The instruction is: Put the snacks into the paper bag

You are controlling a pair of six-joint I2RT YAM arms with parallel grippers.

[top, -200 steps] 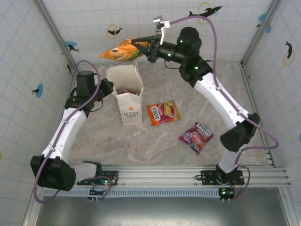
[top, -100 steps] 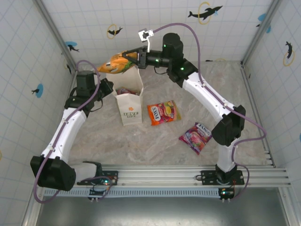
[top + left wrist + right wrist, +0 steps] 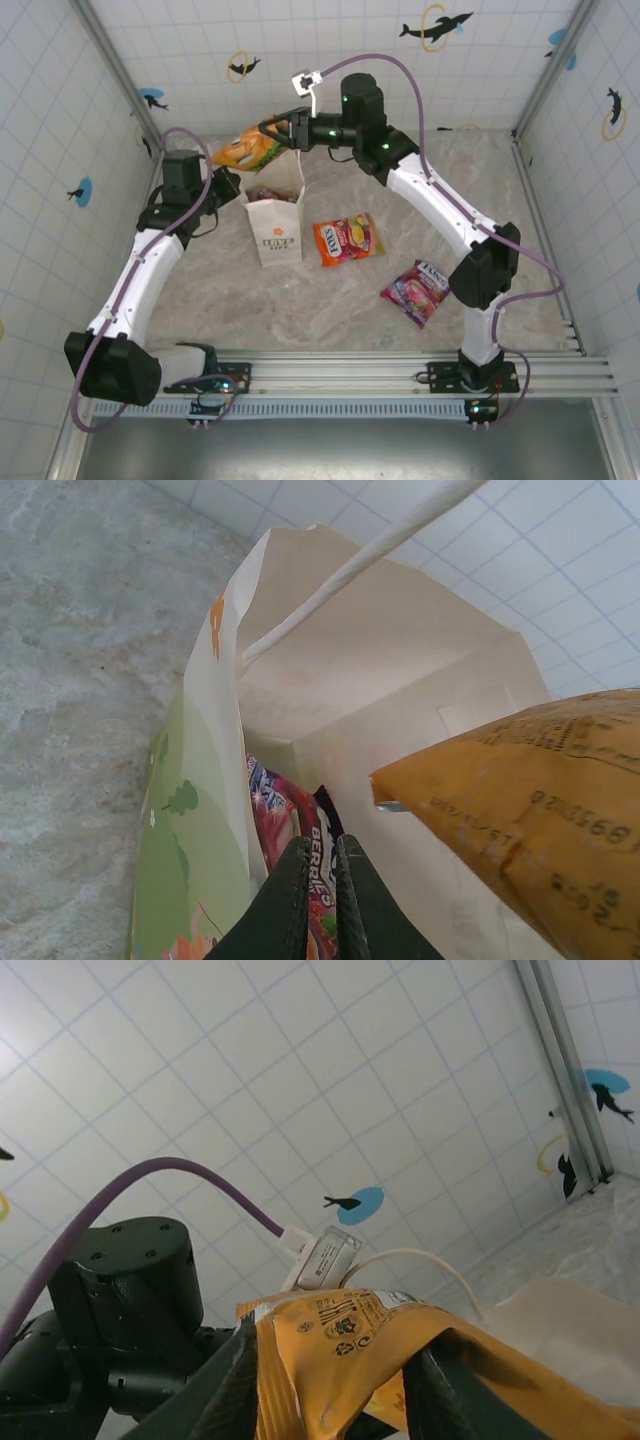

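Top external: the right gripper (image 3: 272, 130) is opening to release the orange packet (image 3: 248, 150) just above the mouth of the paper bag (image 3: 275, 215).

Left wrist: the left gripper (image 3: 320, 880) appears pinched on the bag's rim, holding it open.

Right wrist: the packet sits between the fingers (image 3: 235, 1385). The next move is probably to finish letting go.

Marbled table (image 3: 330, 300), tiled walls (image 3: 180, 40)

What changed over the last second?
The right gripper, jaws now opening on the orange-yellow glossy snack packet, swung left and down to the mouth of the white paper carrier bag. The left gripper at its rim, the bag, the red-orange packet and the magenta packet on the table stayed put.
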